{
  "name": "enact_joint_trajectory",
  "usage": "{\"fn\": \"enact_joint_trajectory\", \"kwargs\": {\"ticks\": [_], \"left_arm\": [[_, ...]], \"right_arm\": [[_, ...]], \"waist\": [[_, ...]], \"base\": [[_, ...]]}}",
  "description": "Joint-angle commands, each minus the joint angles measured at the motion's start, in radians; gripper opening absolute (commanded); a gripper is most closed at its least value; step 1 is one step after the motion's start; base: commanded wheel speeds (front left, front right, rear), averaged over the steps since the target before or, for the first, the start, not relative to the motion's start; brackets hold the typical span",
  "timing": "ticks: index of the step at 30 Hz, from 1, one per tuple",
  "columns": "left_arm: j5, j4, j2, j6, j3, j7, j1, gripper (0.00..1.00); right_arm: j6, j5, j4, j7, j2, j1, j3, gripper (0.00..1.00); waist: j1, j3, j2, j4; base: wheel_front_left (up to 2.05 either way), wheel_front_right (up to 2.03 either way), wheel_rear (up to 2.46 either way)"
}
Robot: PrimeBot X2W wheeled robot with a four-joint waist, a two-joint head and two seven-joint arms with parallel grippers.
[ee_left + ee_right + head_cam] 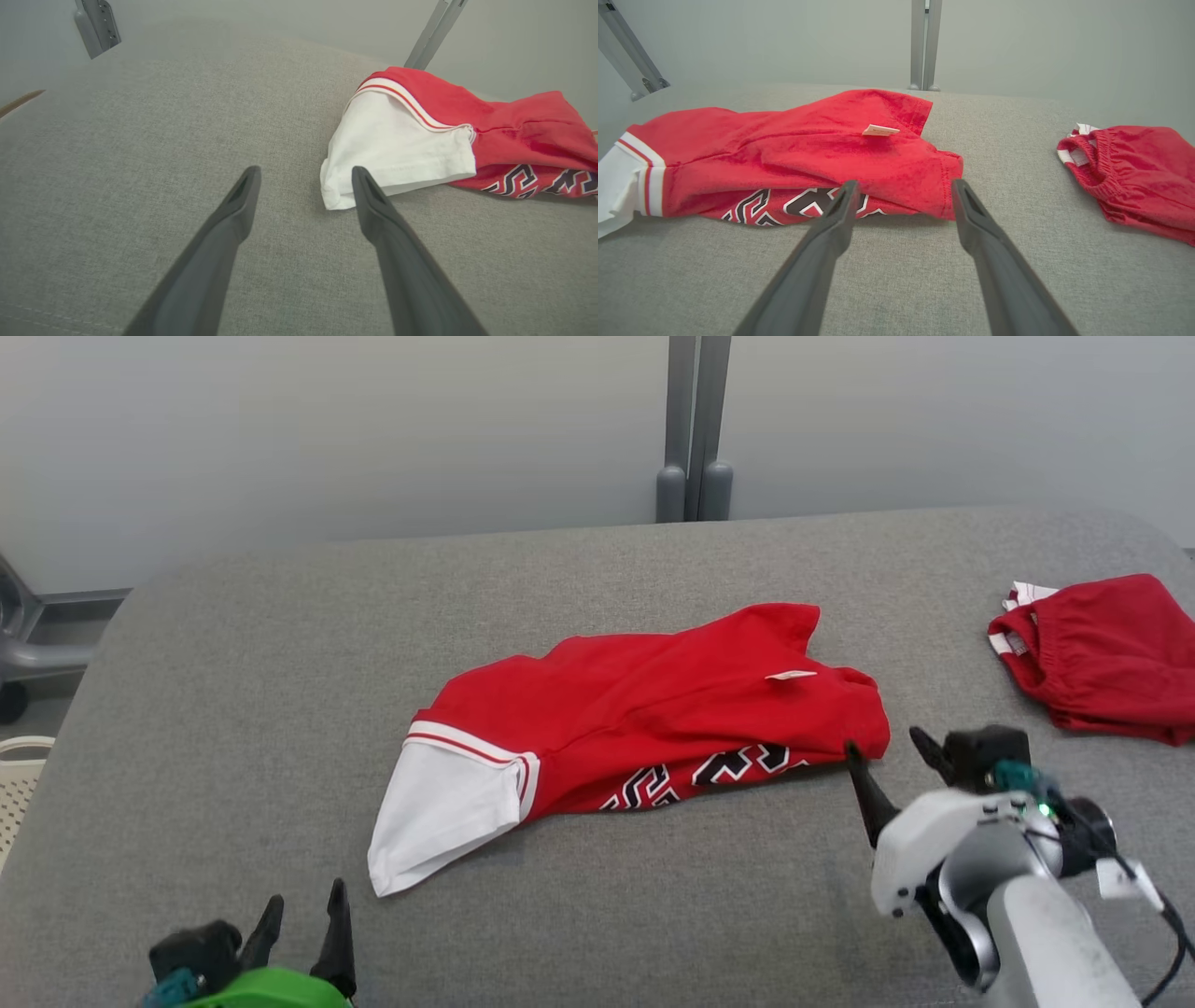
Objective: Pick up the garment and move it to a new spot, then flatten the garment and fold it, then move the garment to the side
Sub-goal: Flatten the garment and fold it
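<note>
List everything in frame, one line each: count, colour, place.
jersey: one, red with white sleeve and black-white lettering, crumpled mid-table
label: one, white, on the jersey
second garment: one, red with white trim, bunched at the table's right edge
table: one, grey fabric top
posts: two, grey, behind the far edge
basket: one, white, left of the table
left gripper: one, dark fingers, open, near the sleeve
right gripper: one, dark fingers, open, at the jersey's right end

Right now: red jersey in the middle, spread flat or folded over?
Folded over, not flat. On the red jersey, the printed lettering peeks from under a creased top layer.
</note>
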Motion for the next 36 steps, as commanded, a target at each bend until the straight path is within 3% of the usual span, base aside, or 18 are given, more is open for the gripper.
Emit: {"fn": "enact_joint_trajectory", "kwargs": {"ticks": [1,7,12,20,27,30,31,32,36], "left_arm": [[-0.023,0.002,-0.001,0.0,0.003,0.036,-0.031,1.0],[-0.042,0.041,0.013,0.027,-0.023,0.231,-0.147,1.0],[-0.053,0.072,0.005,0.063,-0.037,0.323,-0.232,1.0],[-0.066,0.097,-0.007,0.104,-0.065,0.407,-0.295,1.0],[-0.08,0.092,-0.01,0.107,-0.084,0.43,-0.283,1.0],[-0.085,0.086,-0.01,0.107,-0.091,0.433,-0.275,0.64],[-0.085,0.084,-0.01,0.108,-0.094,0.437,-0.274,0.47],[-0.085,0.082,-0.01,0.109,-0.096,0.442,-0.275,0.41],[-0.079,0.064,-0.004,0.108,-0.106,0.445,-0.28,0.47]], "right_arm": [[-0.001,-0.004,-0.004,0.037,-0.007,-0.034,-0.003,1.0],[-0.001,0.046,0.02,0.292,-0.085,-0.208,0.023,1.0],[-0.001,0.095,0.067,0.407,-0.125,-0.334,0.009,1.0],[-0.001,0.129,0.216,0.433,-0.163,-0.472,0.025,1.0],[-0.001,0.134,0.323,0.399,-0.181,-0.54,0.057,1.0],[-0.001,0.146,0.366,0.387,-0.182,-0.56,0.064,1.0],[-0.001,0.149,0.383,0.382,-0.18,-0.566,0.063,1.0],[-0.001,0.153,0.397,0.38,-0.179,-0.572,0.061,1.0],[-0.001,0.164,0.45,0.358,-0.168,-0.606,0.05,1.0]], "waist": [[0.0,0.019,0.0,-0.001],[0.0,0.076,0.0,0.006],[0.0,0.122,0.0,0.013],[0.0,0.176,0.0,0.025],[0.0,0.2,0.0,0.033],[0.0,0.21,0.0,0.038],[0.0,0.214,0.0,0.04],[0.0,0.219,0.0,0.042],[0.0,0.24,0.0,0.052]], "base": [[0.0,0.0,0.0],[0.0,0.0,0.0],[0.0,0.0,0.0],[0.0,0.0,0.0],[0.0,0.0,0.0],[0.0,0.0,0.0],[0.0,0.0,0.0],[0.0,0.0,0.0],[0.0,0.0,0.0]]}}
